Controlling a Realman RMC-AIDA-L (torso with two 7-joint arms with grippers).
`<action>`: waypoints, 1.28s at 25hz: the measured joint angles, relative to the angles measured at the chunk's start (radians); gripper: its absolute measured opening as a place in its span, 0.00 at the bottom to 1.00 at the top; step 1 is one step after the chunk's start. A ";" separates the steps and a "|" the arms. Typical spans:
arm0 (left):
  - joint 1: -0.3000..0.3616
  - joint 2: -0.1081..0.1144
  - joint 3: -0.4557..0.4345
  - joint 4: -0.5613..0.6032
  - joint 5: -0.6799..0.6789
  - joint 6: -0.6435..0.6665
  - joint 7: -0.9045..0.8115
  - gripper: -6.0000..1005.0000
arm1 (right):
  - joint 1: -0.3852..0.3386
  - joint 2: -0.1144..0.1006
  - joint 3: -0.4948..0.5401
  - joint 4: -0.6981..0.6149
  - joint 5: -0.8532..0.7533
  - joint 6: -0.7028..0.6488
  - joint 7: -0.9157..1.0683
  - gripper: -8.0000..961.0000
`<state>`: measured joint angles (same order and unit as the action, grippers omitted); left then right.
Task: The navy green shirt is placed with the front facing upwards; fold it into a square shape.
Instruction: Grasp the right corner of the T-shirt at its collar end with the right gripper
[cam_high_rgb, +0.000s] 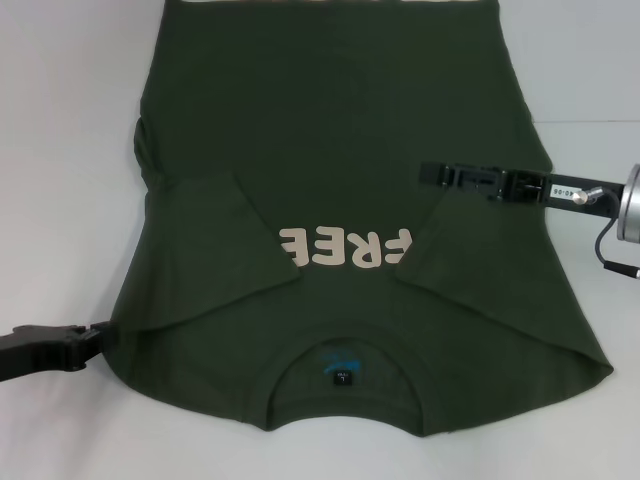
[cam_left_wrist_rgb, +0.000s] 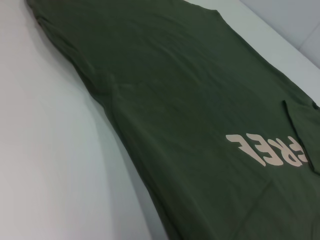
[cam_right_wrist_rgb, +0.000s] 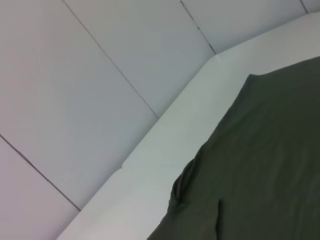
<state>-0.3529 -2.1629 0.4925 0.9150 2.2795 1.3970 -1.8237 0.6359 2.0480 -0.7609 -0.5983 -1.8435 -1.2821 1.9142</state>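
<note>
collar of the navy green shirt sits nearest me, at 6 o'clock in the head view, blue neck label showing inside it. shirt lies front-up on the white table, hem running off toward 12 o'clock. cream lettering reads upside down from my side, partly covered.

step in hand, my read: sleeve fold-in. both sleeves lie folded onto the chest; the left flap points in from 9 o'clock, the right flap from 3 o'clock, each overlapping an end of the lettering. body not folded lengthwise yet, so not far along.

left gripper is low at 8 o'clock, right at the shirt's shoulder edge, arm coming in from off-frame. touching the cloth or just beside it, can't tell, and can't tell whether the jaws are released or clenched. left wrist view shows only the shirt's flank and table, no fingers.

right gripper is at 3 o'clock, arm reaching in level from the right, tip over the shirt body beyond the right flap. looks lifted off the cloth, nothing seen hanging from it. jaw state: can't tell either. right wrist view shows the shirt's far edge, table, wall panels.

next move, my guess: take collar-end or hem corners, one per gripper, and bring one end over the other, keeping edges aligned. risk: flaps slipping open on lift.
</note>
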 joint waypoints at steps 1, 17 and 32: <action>0.000 0.000 0.003 0.003 0.000 0.002 -0.001 0.13 | -0.001 -0.001 0.000 0.000 -0.003 -0.003 0.000 0.94; -0.007 -0.001 0.002 0.028 -0.012 0.043 -0.046 0.03 | -0.170 -0.095 0.010 -0.114 -0.191 -0.145 0.269 0.94; -0.027 -0.002 0.004 0.016 -0.013 0.036 -0.049 0.03 | -0.305 -0.131 0.089 -0.104 -0.254 -0.187 0.317 0.94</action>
<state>-0.3799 -2.1645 0.4970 0.9312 2.2670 1.4327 -1.8725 0.3312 1.9170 -0.6715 -0.7027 -2.0976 -1.4686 2.2308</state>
